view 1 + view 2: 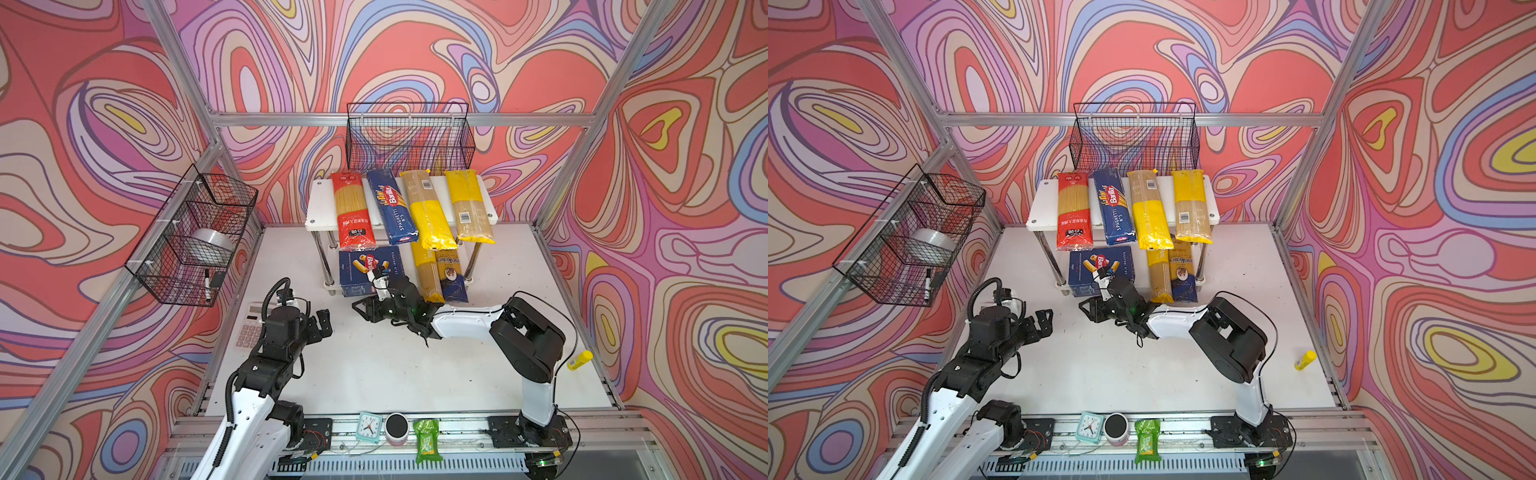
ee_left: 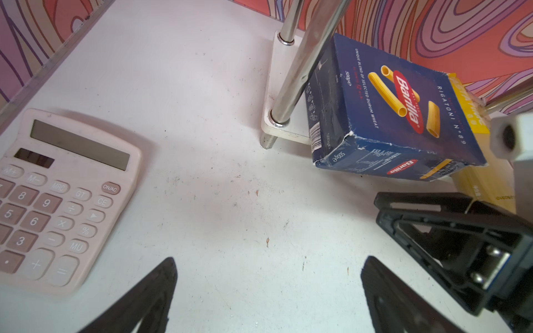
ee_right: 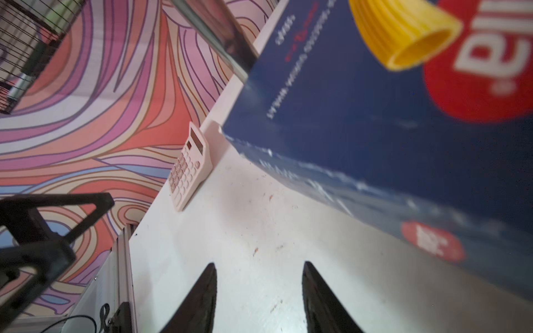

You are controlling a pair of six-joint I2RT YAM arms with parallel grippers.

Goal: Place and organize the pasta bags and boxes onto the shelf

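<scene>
Right gripper (image 3: 258,299): jaws parted with only bare table (image 3: 259,230) between them, holding nothing. In both top views it lies at frame centre (image 1: 363,311), pointing toward the left of the frame, just below the near end of the rigatoni box (image 1: 365,270). In the right wrist view the box (image 3: 375,129) fills the upper right, beside the fingers (image 3: 202,302) rather than between them.

Left gripper (image 2: 268,297): jaws spread wide and empty. It is left of centre in a top view (image 1: 322,324), apart from the right gripper.

Shelf (image 1: 318,208), upper centre of the frame:
- **Top board, left to right:** red bag (image 1: 353,212), spaghetti box (image 1: 392,208), and two yellow-and-clear bags (image 1: 428,212) (image 1: 469,205). All lie lengthwise with their near ends overhanging the front edge.
- **Lower board:** the rigatoni box lies at the left, its near end jutting past the board. To its right are the yellow bag (image 1: 426,270) and the dark blue-and-gold bag (image 1: 451,274), side by side.

A pink calculator (image 1: 251,328) lies at the table's left edge, and a yellow tube (image 1: 579,359) at its right edge.
</scene>
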